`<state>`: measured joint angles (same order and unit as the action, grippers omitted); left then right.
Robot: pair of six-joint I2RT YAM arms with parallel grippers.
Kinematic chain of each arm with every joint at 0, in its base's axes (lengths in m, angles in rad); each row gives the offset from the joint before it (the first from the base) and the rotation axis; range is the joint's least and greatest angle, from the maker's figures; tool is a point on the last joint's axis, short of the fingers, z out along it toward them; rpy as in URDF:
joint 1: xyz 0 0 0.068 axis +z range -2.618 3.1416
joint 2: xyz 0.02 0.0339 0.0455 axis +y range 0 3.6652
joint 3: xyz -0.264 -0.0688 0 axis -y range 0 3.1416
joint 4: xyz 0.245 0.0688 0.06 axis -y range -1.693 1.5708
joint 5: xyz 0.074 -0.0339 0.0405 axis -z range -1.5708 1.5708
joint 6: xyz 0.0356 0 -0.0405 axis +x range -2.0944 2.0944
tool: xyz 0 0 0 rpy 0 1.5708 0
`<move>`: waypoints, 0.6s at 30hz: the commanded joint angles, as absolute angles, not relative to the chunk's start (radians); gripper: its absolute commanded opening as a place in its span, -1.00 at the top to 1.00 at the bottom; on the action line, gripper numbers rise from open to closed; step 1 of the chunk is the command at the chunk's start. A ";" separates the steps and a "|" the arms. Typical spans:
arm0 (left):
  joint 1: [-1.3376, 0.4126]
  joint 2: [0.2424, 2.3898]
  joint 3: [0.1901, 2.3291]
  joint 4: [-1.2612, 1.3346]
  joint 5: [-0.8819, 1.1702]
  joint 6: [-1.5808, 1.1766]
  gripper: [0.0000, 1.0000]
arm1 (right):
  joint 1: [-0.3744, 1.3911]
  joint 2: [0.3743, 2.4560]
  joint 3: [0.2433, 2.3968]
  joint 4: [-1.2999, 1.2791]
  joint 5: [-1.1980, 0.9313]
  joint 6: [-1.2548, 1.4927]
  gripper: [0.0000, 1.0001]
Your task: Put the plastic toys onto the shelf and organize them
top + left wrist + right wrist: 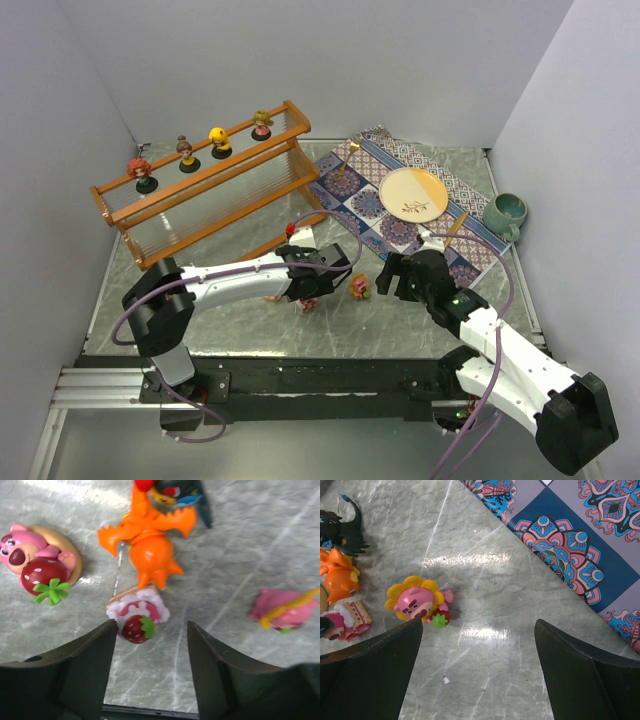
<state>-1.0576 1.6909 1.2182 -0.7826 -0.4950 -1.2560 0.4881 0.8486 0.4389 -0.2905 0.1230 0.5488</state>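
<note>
My left jaws gape over the grey marbled counter [240, 555]. The pink-and-white strawberry cake toy [138, 615] lies at 12 o'clock, at the mouth of their gap, long axis roughly 12-to-6. My right jaws, also spread, have the yellow-petalled pink bear toy [417, 602] at 10 o'clock.
</note>
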 commanded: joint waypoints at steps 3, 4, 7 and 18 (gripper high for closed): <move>-1.065 1.701 1.218 -0.830 -0.537 -1.318 -0.19 | 0.485 0.831 0.433 -0.252 0.115 0.548 -0.99; -1.065 1.704 1.221 -0.837 -0.537 -1.315 -0.18 | 0.485 0.831 0.431 -0.249 0.112 0.548 -0.99; -1.065 1.713 1.224 -0.845 -0.529 -1.305 -0.16 | 0.485 0.833 0.431 -0.245 0.110 0.548 -0.99; -1.063 1.657 1.193 -0.936 -0.546 -1.292 -0.13 | 0.485 0.836 0.434 -0.236 0.115 0.543 -0.99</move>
